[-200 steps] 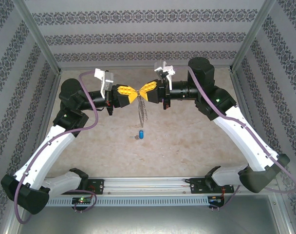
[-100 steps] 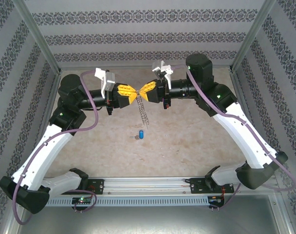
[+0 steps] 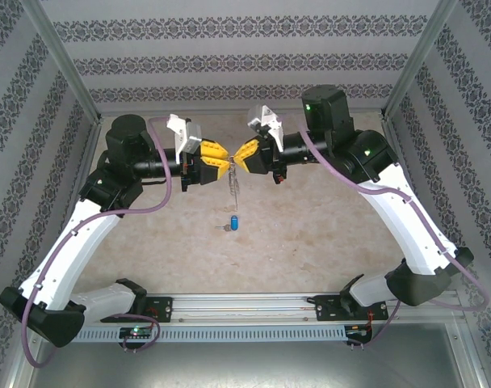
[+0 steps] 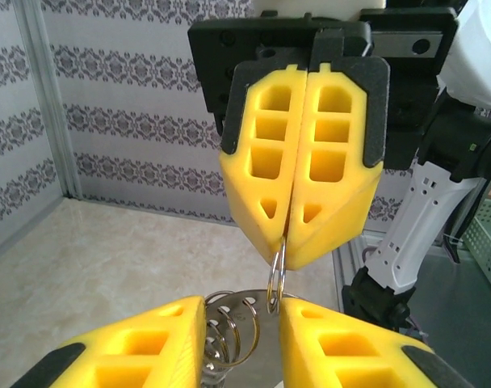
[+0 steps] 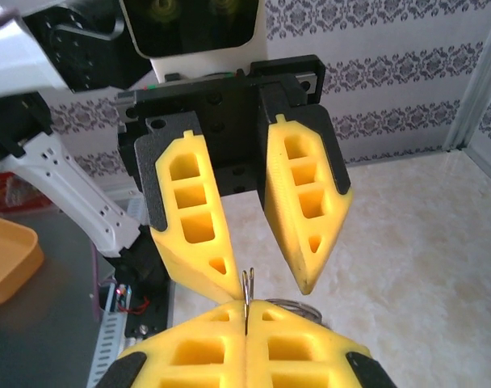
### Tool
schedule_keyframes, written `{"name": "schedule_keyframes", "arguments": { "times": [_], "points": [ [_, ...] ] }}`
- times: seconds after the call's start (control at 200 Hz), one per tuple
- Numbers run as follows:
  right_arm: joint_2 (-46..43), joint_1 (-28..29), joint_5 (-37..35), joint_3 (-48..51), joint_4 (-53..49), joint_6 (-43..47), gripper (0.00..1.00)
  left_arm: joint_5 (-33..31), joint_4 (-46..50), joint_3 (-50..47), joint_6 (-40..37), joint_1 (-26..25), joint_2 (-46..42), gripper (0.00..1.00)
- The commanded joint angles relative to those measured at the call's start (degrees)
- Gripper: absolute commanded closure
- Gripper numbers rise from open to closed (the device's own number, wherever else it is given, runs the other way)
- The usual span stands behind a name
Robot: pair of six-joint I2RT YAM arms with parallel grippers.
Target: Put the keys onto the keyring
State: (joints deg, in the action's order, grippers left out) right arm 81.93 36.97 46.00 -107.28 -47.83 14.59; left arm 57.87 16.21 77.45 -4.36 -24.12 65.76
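Above the middle of the pale, marbled worktop (image 3: 310, 234) the two arms meet tip to tip. The right jaws, yellow wedge-shaped pads (image 4: 334, 162) pierced with square holes, are clenched flat on one thin wire ring (image 4: 275, 273) of the grey metal keyring (image 4: 229, 322), which dangles in the air, while the left jaws stand released, their pads (image 5: 193, 218) spread either side of that ring. The small key (image 3: 235, 223), with its blue plastic head and short silver shank, lies on the worktop just nearer than the keyring.

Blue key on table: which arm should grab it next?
Likely left: left claw open, right claw shut on the keyring; blue key on the table sits equally near both.
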Motion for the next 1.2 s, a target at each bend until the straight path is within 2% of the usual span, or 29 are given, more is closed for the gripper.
{"name": "schedule_keyframes", "arguments": {
  "times": [0.0, 0.455, 0.729, 0.854, 1.049, 1.114, 1.134, 1.144, 1.149, 1.159, 1.194],
  "points": [
    [0.76, 1.25, -2.67, -3.41, -4.74, 5.1, 1.0, -0.12, 1.61, 2.16, -1.77, -1.09, 0.43, 0.74],
    [3.84, 2.96, -6.27, -8.64, -11.29, 9.65, 1.0, 0.24, 4.71, 1.7, -3.51, -2.49, 0.5, 0.89],
    [4.82, 3.86, -7.24, -9.82, -12.63, 10.87, 1.0, -0.01, 4.81, 1.18, -3.37, -2.68, 0.16, 0.91],
    [4.9, 4.12, -7.16, -9.93, -12.37, 10.96, 1.0, 0.12, 4.85, 0.86, -3.43, -2.71, 0.11, 1.0],
    [3.38, 5.02, -9.48, -7.85, -10.38, 12.23, 1.0, 0.66, 3.13, -0.05, -2.48, -2.7, -0.35, 1.0],
    [1.48, 4.98, -10.7, -4.85, -7.09, 11.26, 0.78, -0.47, 2.17, -0.62, -1.81, -2.73, -0.94, 1.0],
    [1.06, 4.99, -11.06, -4.07, -6.2, 11.01, 0.74, -1.08, 2.08, -0.84, -1.71, -2.65, -1.15, 1.0],
    [0.54, 4.99, -11.42, -3.33, -5.47, 10.53, 0.63, -1.28, 2.08, -0.91, -1.71, -2.61, -1.29, 1.0],
    [0.54, 4.99, -11.42, -3.33, -5.47, 10.53, 0.63, -1.41, 2.08, -0.95, -1.7, -2.61, -1.27, 1.0],
    [0.13, 4.86, -11.79, -2.52, -4.78, 10.11, 0.53, -1.7, 2.12, -1.02, -1.7, -2.6, -1.36, 1.0],
    [-0.78, 4.38, -12.59, -0.89, -2.65, 8.79, 0.39, -2.3, 2.23, -1.52, -1.7, -2.49, -1.71, 1.0]
  ]
}}
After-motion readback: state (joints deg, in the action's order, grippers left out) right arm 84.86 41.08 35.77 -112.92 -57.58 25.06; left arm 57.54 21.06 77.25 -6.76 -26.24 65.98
